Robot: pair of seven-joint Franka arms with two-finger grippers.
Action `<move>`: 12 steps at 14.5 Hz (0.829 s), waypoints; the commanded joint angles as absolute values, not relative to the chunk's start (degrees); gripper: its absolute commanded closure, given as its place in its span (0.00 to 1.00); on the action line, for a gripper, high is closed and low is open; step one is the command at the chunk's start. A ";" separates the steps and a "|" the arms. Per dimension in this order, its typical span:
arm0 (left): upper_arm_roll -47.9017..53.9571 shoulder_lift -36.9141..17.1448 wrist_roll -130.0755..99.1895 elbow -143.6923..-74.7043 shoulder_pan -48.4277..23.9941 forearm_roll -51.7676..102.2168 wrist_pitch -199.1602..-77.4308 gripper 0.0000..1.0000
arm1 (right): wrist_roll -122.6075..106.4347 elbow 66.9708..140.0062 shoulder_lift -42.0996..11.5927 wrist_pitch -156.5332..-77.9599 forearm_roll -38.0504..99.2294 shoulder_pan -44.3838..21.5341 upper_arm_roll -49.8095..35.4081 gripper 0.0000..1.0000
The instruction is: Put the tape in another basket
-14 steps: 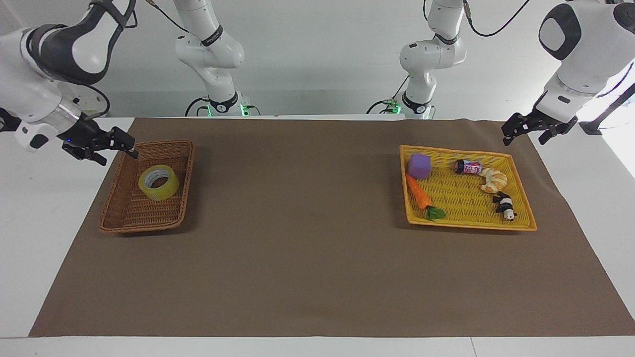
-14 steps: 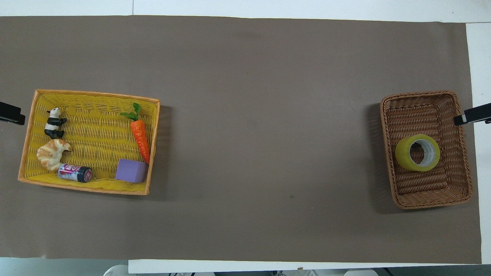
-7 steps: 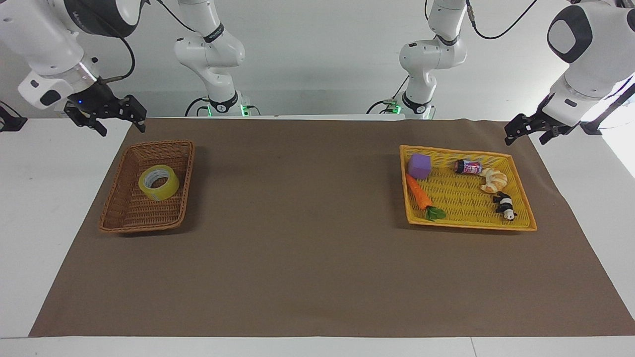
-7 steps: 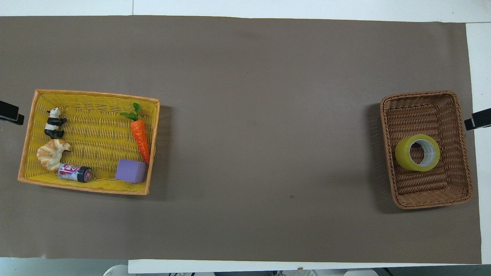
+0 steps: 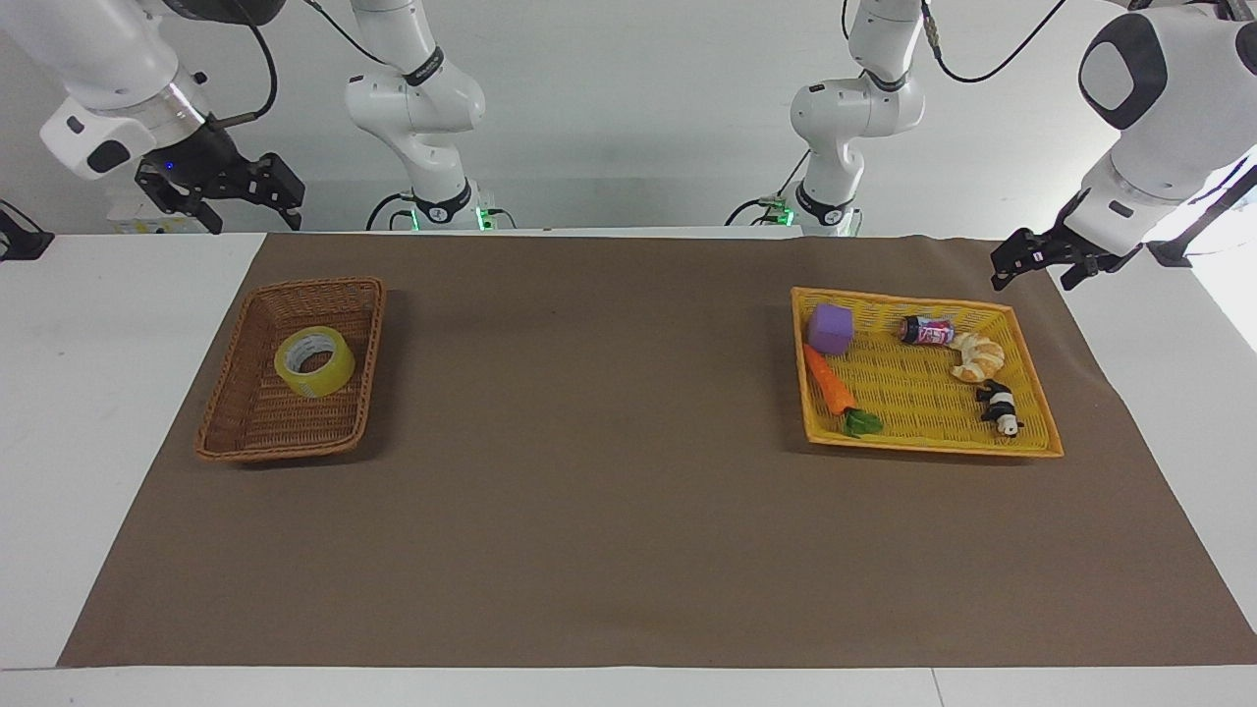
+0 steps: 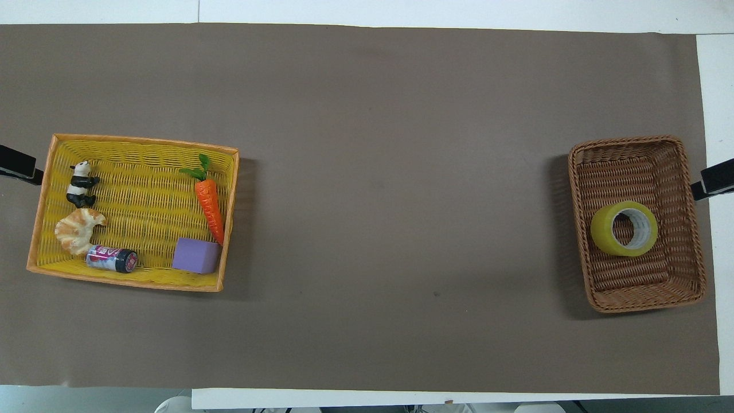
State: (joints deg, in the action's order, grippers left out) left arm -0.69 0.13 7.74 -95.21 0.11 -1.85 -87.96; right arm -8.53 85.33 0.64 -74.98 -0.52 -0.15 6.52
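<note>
The tape (image 5: 314,361) (image 6: 624,228), a yellow roll with a pale core, lies flat in the brown wicker basket (image 5: 228,412) (image 6: 688,172) at the right arm's end of the table. My right gripper (image 5: 251,212) (image 6: 713,182) hangs high over the mat's edge just outside that basket's rim, open and empty. My left gripper (image 5: 1033,278) (image 6: 20,165) hovers over the mat beside the outer end of the yellow woven tray (image 5: 933,444) (image 6: 137,144), open and holding nothing.
The yellow tray holds a purple block (image 5: 831,328), a carrot (image 5: 829,381), a small can (image 5: 927,331), a croissant toy (image 5: 976,357) and a panda figure (image 5: 1000,407). Brown mat (image 5: 609,471) lies bare between the two containers.
My right gripper has risen from the brown basket's rim and drawn back outside it. The left gripper has shifted only slightly. The tape has not moved.
</note>
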 commanded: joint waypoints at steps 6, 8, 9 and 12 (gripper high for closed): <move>-1.58 0.88 7.82 -95.80 -0.61 -1.41 -87.10 0.00 | -5.80 84.20 -0.79 -77.96 -1.41 0.97 6.59 0.00; -1.58 0.88 7.82 -95.80 -0.44 -1.41 -87.10 0.00 | -5.80 83.41 -1.23 -77.70 -1.41 0.97 6.94 0.00; -1.58 0.88 7.82 -95.80 -0.35 -1.41 -87.10 0.00 | -5.80 83.41 -1.23 -77.61 -1.41 1.05 6.94 0.00; -1.58 0.88 7.82 -95.80 -0.18 -1.41 -87.10 0.00 | -5.80 83.41 -1.14 -77.61 -1.58 0.97 6.86 0.00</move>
